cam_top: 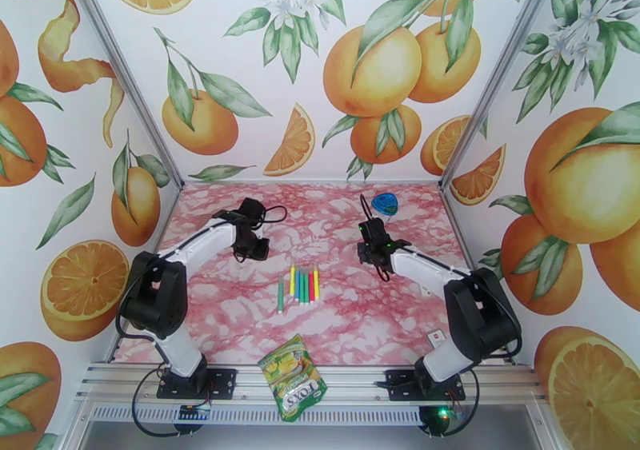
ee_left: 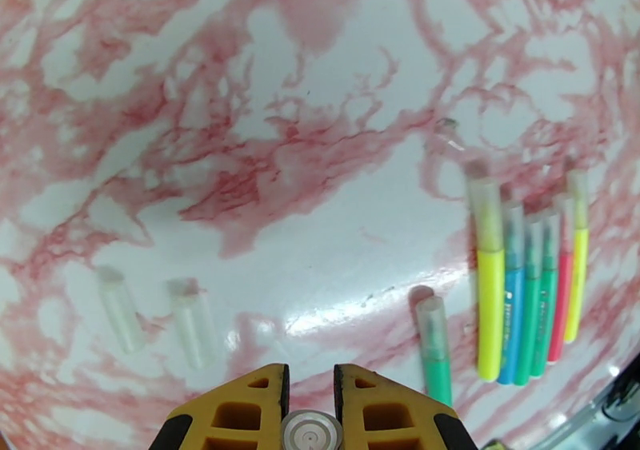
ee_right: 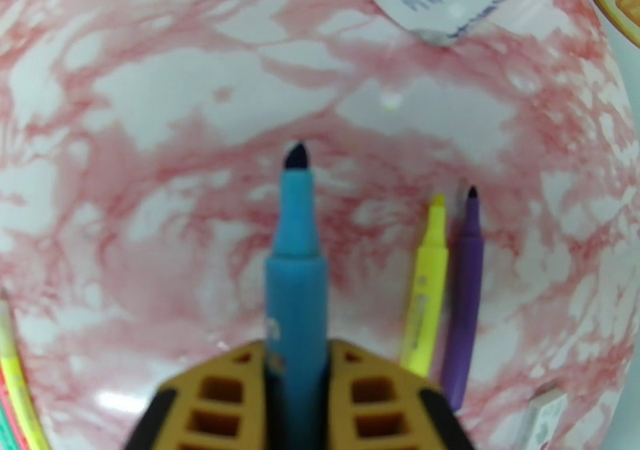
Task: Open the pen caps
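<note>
While my right claw (ee_right: 296, 356) grips one blue pen (ee_right: 297, 284), tip bare, I list: left claw (ee_left: 309, 376) clenched, holding nothing; two loose clear pen caps (ee_left: 192, 324) on the worktop (cam_top: 240, 316), left of the row of pens (cam_top: 302, 284), mid-worktop, each empty; yellow pen (ee_right: 426, 300), purple pen (ee_right: 466, 300), both uncapped.

Smooth, glossy table (ee_left: 320, 84) in pink marbled print, bright with glare. Clear, slightly frosted plastic on the two loose caps (ee_left: 120, 309) and on the caps of the row of pens (ee_left: 528, 300), over smooth coloured plastic barrels. Matt plastic on the blue pen (ee_right: 296, 284), dark felt at its tip. Matt yellow moulded plastic on the left tool (ee_left: 309, 380) and right tool (ee_right: 296, 352). Shiny, crinkled snack packet (cam_top: 293, 376). Dull brushed metal rail (cam_top: 360, 384).
</note>
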You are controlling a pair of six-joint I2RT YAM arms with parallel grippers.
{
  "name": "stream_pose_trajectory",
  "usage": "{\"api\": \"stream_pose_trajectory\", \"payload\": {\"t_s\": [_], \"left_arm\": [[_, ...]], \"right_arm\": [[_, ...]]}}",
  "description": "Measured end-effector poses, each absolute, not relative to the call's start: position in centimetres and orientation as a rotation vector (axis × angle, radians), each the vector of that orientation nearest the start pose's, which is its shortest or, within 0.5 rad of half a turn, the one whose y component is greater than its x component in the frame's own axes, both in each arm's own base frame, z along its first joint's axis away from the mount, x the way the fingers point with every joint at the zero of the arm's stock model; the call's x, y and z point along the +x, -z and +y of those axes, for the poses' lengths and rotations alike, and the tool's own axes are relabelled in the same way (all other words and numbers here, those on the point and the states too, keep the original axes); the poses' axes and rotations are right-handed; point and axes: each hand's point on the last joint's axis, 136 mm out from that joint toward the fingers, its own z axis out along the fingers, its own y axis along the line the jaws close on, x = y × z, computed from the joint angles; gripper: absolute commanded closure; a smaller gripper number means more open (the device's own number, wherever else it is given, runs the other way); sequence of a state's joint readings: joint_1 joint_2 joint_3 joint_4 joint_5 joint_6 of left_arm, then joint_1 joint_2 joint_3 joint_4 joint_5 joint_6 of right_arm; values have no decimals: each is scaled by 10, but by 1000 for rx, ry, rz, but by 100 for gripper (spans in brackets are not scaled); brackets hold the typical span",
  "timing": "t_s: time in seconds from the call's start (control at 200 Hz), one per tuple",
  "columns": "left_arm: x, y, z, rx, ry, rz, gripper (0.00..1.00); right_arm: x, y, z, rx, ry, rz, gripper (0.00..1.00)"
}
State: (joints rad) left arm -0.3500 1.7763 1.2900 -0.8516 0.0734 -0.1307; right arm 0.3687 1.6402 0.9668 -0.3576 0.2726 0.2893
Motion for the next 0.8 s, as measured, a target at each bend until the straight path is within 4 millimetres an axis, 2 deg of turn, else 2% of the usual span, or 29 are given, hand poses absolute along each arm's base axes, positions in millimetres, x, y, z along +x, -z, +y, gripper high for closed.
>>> {"api": "stream_pose_trajectory", "payload": {"t_s": [0.245, 0.575, 0.801], "left_arm": [[342, -42, -132, 342, 87, 2984, 100], [343, -27, -119, 338, -30, 3011, 100], [342, -15, -110, 340, -115, 3035, 100]], "right_arm": [[383, -48, 80, 1, 192, 2627, 95], [386, -38, 74, -11, 246, 2693, 93], [378, -25, 68, -18, 294, 2747, 92]]}}
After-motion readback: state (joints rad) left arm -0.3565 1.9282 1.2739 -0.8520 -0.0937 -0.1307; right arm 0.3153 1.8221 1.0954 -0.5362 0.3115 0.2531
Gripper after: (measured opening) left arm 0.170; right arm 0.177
